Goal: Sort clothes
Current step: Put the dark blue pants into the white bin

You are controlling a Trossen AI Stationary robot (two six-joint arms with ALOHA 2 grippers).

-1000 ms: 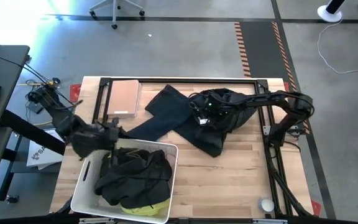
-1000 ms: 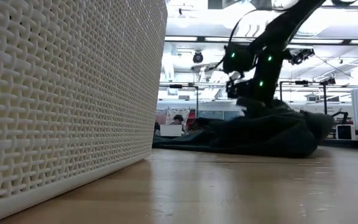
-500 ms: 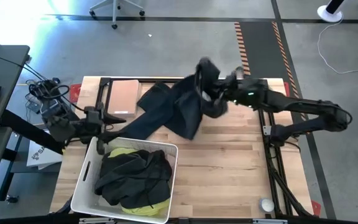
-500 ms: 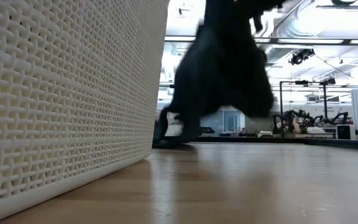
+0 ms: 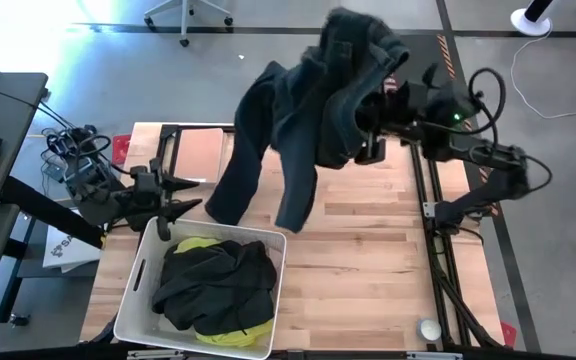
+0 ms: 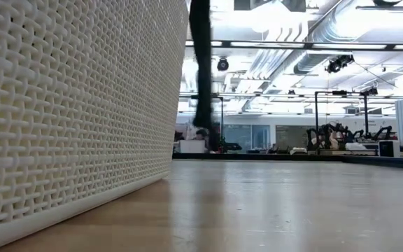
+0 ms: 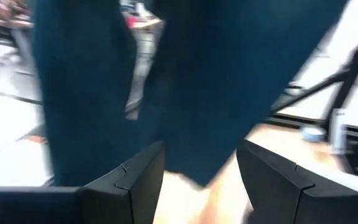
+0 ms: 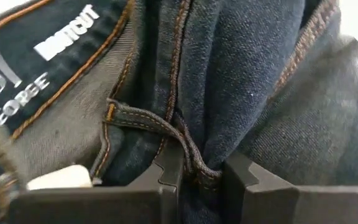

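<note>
Jeans lifted above the counter.
We see the right tool [image 8: 194, 177] pinching the jeans [image 5: 308, 110] at 1 o'clock; the left tool [image 5: 173, 195] gapes empty beside the basket [image 5: 133, 300].

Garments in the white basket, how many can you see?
2: a black garment heaped on top and a bright yellow one showing beneath it in the white basket. More may be hidden underneath.

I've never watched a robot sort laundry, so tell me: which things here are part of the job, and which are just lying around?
Part of the job:
- dark denim jeans, lifted by the right hand
- black garment and yellow garment in the white basket
- left hand, open beside the basket

Just lying about:
- tan board
- small white object at the table's corner
</note>
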